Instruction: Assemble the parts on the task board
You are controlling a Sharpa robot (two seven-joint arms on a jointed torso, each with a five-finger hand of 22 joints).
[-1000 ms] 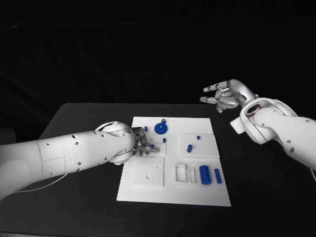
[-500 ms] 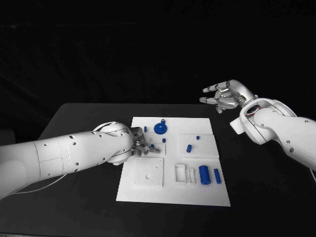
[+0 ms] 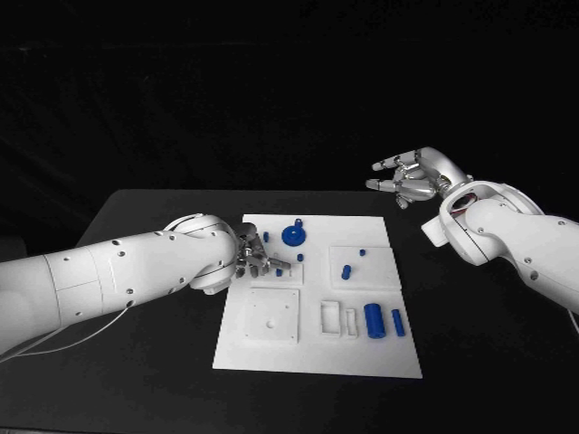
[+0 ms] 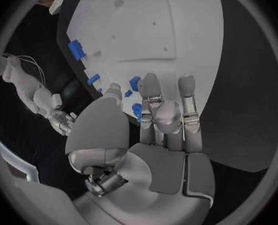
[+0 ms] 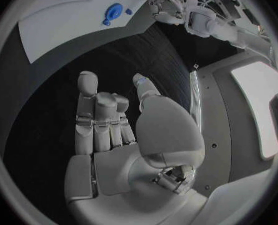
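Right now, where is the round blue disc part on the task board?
In the head view, the round blue disc sits near the far edge of the task board, towards its left, just beyond the left hand.

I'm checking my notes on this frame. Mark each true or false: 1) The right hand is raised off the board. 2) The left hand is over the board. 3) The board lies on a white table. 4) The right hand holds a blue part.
1) True: the right hand hovers beyond the board, away from it.
2) True: the left hand is over the board's left side, among small blue parts.
3) False: the table is black.
4) False: the right hand holds nothing, fingers apart.
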